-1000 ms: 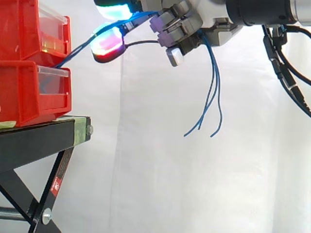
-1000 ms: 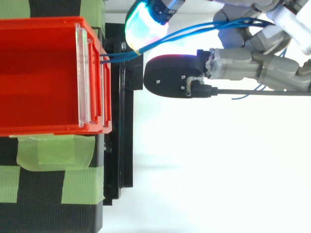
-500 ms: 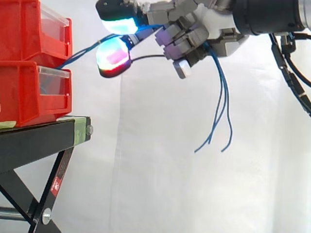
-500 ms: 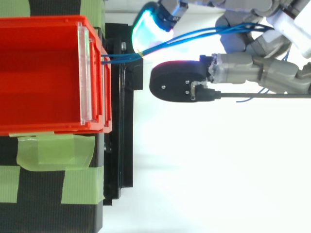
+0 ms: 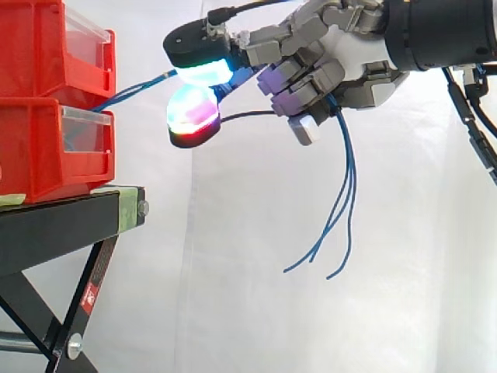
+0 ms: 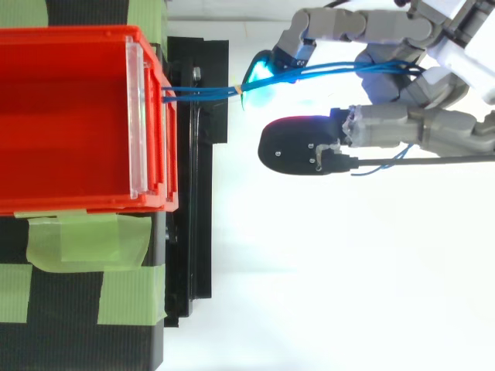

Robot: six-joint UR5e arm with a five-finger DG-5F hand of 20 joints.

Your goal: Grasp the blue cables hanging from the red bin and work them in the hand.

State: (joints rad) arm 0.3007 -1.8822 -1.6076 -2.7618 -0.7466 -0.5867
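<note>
While your hand (image 5: 353, 54) sits at three o'clock of the red bin (image 6: 77, 205), its fingers (image 5: 203, 71) clamp the blue cables (image 5: 347, 179) taut, letting loose ends dangle toward six.

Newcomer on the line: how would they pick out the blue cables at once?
Find the stacked red bins on the black stand. Thin blue cables leave their front, run right into the curled robot hand and dangle below it. They are the scene's only blue strands, loose-ended.
</note>
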